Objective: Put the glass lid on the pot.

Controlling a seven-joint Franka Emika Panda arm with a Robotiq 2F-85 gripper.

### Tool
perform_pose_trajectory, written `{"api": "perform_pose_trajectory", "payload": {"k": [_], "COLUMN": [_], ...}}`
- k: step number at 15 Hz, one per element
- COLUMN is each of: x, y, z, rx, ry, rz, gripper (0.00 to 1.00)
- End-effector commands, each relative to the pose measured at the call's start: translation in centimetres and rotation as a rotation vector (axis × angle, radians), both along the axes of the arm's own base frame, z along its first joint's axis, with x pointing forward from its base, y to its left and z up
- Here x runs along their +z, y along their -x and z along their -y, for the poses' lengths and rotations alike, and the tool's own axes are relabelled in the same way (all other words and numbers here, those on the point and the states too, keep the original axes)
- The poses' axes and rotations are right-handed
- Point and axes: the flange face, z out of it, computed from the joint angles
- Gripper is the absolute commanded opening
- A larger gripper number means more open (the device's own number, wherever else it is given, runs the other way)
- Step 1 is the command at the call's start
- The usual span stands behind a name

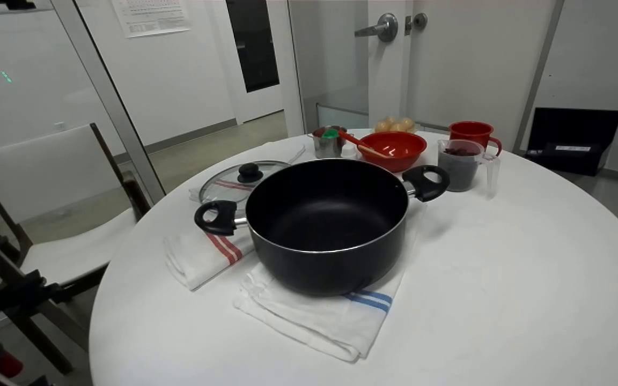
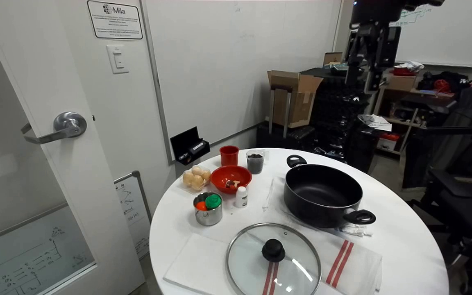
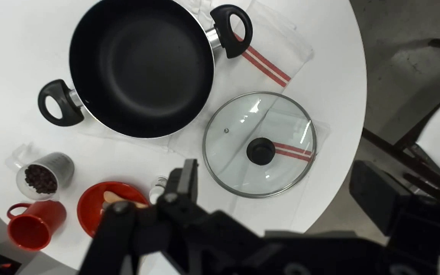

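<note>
The glass lid [image 1: 249,174] lies flat, black knob up, on a white towel beside the pot [image 1: 330,271]. The lid also shows in an exterior view [image 2: 273,250] and in the wrist view [image 3: 261,151]. The pot is black, uncovered and empty inside; it also shows in an exterior view [image 2: 322,194] and in the wrist view [image 3: 143,68]. My gripper [image 2: 361,80] hangs high above the table in an exterior view. In the wrist view the gripper [image 3: 273,170] has its fingers wide apart with nothing between them, and the lid shows below, apart from them.
A red bowl [image 2: 223,174], red mug [image 2: 229,155], measuring cup [image 2: 255,163], white bottle [image 2: 241,197], metal cup [image 2: 209,217] and egg carton [image 2: 196,179] stand near the pot. Towels [image 1: 314,327] lie under pot and lid. A chair [image 1: 73,236] stands by the round table [image 1: 502,300].
</note>
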Motion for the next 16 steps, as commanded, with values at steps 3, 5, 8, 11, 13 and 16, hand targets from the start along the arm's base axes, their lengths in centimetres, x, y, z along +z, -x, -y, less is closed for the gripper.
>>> {"api": "perform_pose_trajectory", "payload": {"k": [3, 5, 8, 11, 13, 16], "x": [-5.8, -9.0, -14.4, -19.2, -21.9, -25.3], "y": [-4.9, -6.0, -7.5, -8.7, -9.5, -10.6], "z": [-3.3, -4.4, -5.6, -6.6, -7.4, -8.8], "rx": [0.102, 0.125, 0.155, 0.186, 0.217, 0.275], "ry": [0.033, 0.046, 0.06, 0.068, 0.083, 0.108], "rz": [-0.086, -0.116, -0.143, -0.157, -0.158, -0.168], "gripper": [1.0, 1.0, 1.0, 1.0, 1.0, 1.0]}}
